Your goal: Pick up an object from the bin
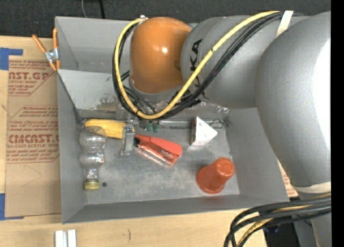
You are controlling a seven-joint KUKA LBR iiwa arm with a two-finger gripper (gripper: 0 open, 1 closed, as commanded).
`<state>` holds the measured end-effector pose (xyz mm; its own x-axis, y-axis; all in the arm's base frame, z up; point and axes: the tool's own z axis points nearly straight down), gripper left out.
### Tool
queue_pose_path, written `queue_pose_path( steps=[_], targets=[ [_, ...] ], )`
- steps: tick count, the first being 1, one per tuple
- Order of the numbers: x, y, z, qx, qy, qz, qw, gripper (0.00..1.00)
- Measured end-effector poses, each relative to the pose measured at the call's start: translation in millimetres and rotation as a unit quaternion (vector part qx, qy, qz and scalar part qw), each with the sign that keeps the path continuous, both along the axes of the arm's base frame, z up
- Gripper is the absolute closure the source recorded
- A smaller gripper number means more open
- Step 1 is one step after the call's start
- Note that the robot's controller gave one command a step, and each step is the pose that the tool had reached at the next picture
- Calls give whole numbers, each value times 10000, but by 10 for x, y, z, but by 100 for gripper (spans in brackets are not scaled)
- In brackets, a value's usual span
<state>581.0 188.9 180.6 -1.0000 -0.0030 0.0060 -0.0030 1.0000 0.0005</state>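
Setting: grey metal bin [161,189] with sloped walls and a flat scuffed floor; a few loose things are spread over the floor, none heaped.
Arm: entered from the right and bent down into the bin's upper middle, judged so that the wrist hangs straight over the floor.
Wrist cover: orange cover [158,52] is seen from above, with yellow and black cables [121,82] looped round it; much of the tool below is hidden by it.
Gripper: gripper [148,126] is seen low in the bin, under the cover, between the banana's right end and the white wedge.
Pincer state: cannot be told; too much is masked by the cover and cables.
Held: nothing is seen clamped.
Nearest things: yellow banana [105,128] lies flat just left of the gripper; red stapler [158,150] lies tilted just below it.
Task thing: none is named; the stapler or the banana is judged most likely, both being close under the tool on the floor's left-middle.
White wedge: white wedge [204,132] rests just right of the gripper, near the back wall.
Bottle: clear plastic bottle [92,152] lies along the left wall, its yellow cap toward the front.
Cup: orange cup [216,175] lies tipped on its side at front right, well apart from the tool.
Progress: judged early; every thing rests on the floor, nothing lifted.
Risk: banana and stapler lie near each other, so one could be nudged while the other is taken.
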Motion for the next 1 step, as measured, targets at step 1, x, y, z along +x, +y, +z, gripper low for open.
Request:
queue_pose_path(
  steps=[1],
  targets=[
    [17,-8,51,7,-37,-7,10000,0]
  ],
)
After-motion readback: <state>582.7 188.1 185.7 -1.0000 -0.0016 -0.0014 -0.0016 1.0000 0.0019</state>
